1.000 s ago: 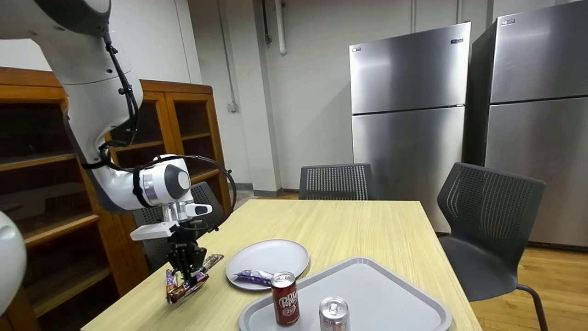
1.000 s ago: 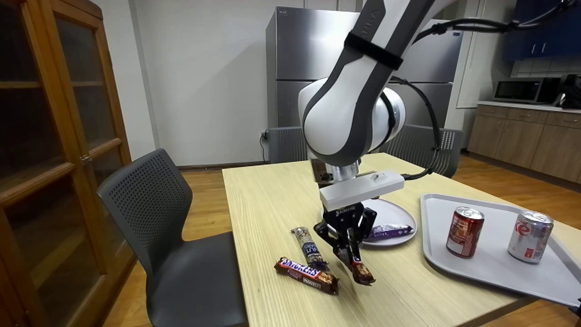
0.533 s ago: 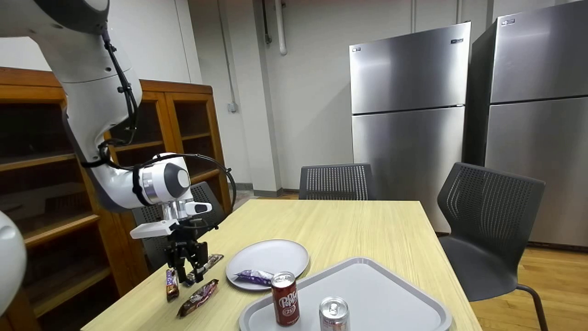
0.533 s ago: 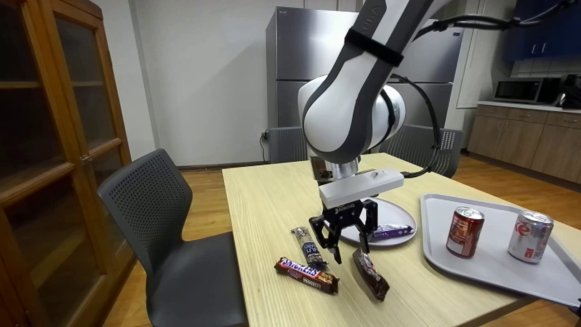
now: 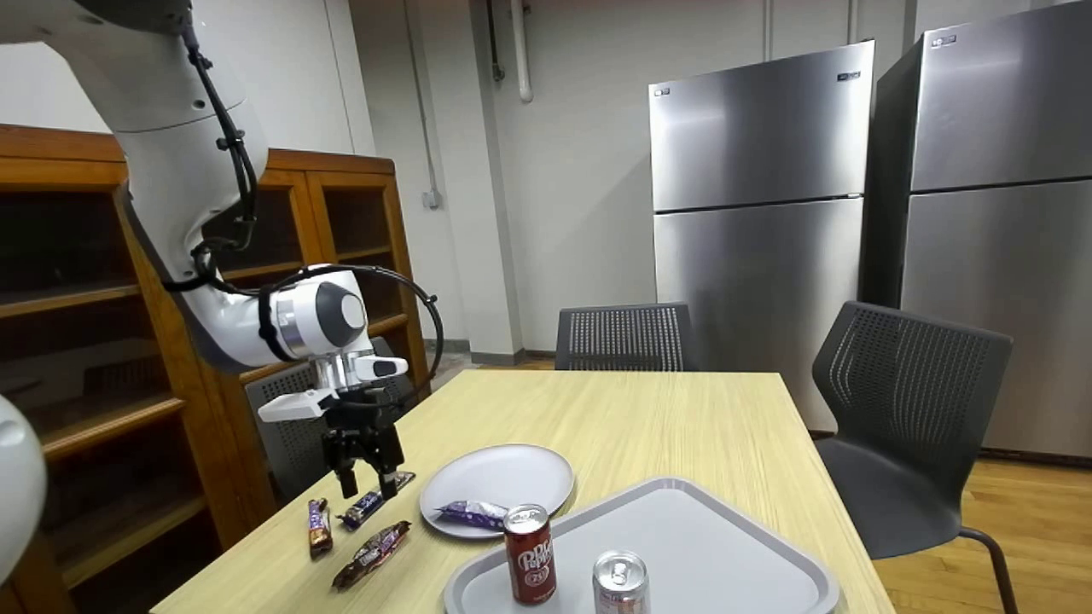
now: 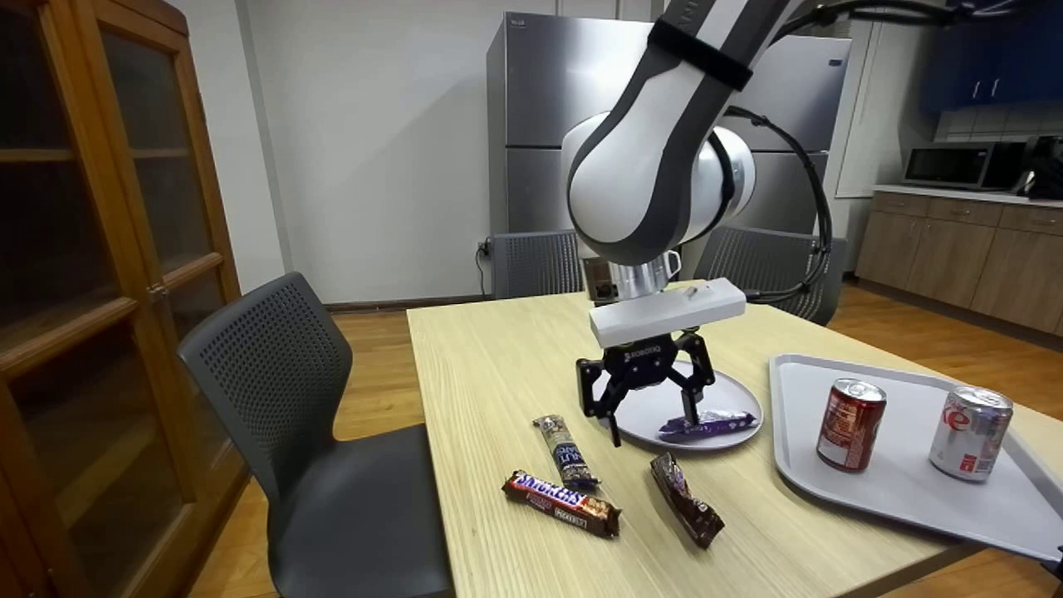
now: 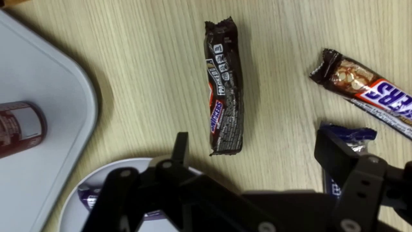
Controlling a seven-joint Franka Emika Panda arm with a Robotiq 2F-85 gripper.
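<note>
In the wrist view, the Snickers bar (image 7: pixel 227 96) at twelve o'clock is wrapped in glossy, creased plastic, and the tray (image 7: pixel 35 74) at nine o'clock looks like matt plastic. The table (image 7: pixel 145 100) shows smooth wood grain.

In the wrist view, the central Snickers bar (image 7: pixel 227 93) bears illegible fine print. The pincer (image 7: pixel 252 146) partly hides a purple-wrapped bar (image 7: pixel 87 197); the edge crops a red can (image 7: pixel 21 127).
</note>
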